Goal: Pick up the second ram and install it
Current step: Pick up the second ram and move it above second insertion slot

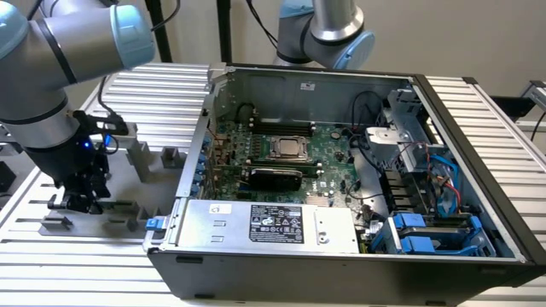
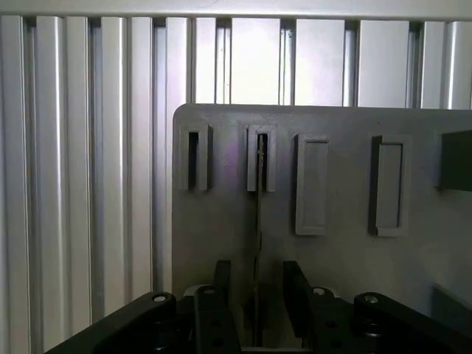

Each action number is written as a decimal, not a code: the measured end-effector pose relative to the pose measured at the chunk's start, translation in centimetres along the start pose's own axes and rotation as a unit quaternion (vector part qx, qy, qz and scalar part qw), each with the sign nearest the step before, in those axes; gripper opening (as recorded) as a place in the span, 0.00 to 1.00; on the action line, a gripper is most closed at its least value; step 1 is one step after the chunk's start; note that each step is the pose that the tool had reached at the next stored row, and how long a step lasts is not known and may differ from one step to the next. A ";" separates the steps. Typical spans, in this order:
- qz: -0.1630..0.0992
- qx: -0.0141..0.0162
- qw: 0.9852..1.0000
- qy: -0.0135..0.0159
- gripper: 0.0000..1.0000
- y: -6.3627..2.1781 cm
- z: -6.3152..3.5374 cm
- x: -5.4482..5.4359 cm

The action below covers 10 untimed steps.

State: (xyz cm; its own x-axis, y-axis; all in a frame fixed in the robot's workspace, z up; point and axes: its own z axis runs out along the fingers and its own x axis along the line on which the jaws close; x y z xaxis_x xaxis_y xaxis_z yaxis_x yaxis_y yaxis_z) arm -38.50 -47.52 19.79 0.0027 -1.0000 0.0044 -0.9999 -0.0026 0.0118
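You are holding the gripper [image 2: 257, 271] astride the second ram [image 2: 259, 221] on the gray fixture plate [image 2: 339, 258].
Nearest you, the black fingers [image 2: 295, 291] are standing partly apart, one on each side of the ram with a sliver of gap showing on both sides, so they are gripping nothing. The ram is standing edge-on upon the plate, its far end sitting in a slotted block [image 2: 270, 158] near the plate's far edge. Beyond the plate, the ribbed aluminium table [image 2: 88, 184] is stretching away. The open computer case [image 1: 341, 268] is lying just beside the plate, on the exterior view's right.
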 end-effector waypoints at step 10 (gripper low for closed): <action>0.000 0.000 1.000 0.000 0.40 0.19 0.01 0.0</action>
State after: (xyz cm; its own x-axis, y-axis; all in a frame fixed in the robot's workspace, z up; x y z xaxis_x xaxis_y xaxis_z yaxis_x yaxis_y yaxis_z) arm -38.69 -47.51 19.78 0.0027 -1.0000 0.0034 -0.9999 -0.0026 0.0118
